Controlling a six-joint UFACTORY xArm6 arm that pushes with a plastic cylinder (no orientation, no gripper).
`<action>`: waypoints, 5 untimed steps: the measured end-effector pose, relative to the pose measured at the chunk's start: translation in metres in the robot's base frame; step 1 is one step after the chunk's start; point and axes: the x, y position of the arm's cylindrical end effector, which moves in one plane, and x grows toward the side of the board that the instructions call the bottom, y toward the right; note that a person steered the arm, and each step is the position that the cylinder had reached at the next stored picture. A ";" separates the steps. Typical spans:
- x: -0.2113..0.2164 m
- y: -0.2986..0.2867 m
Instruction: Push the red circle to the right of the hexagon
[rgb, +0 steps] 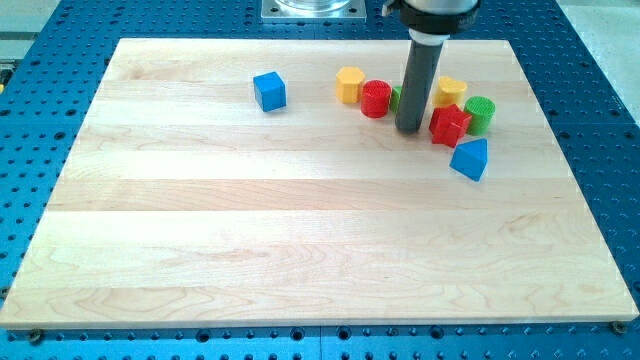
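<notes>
Pale wooden board (300, 230) on a blue perforated table (600, 130), evenly lit.

Wooden table (300, 250), pale planks, on a blue perforated base (600, 120). Blue cube (269, 91) alone toward the view's upper left. Cluster at the upper right: yellow block (452, 89), green cylinder (481, 114) just beside a red block (449, 126), blue triangle (470, 159) right below them. Sliver of green block (396, 97), mostly hidden, shape unclear.
</notes>
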 end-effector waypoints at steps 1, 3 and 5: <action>0.004 -0.001; 0.075 -0.042; 0.032 -0.067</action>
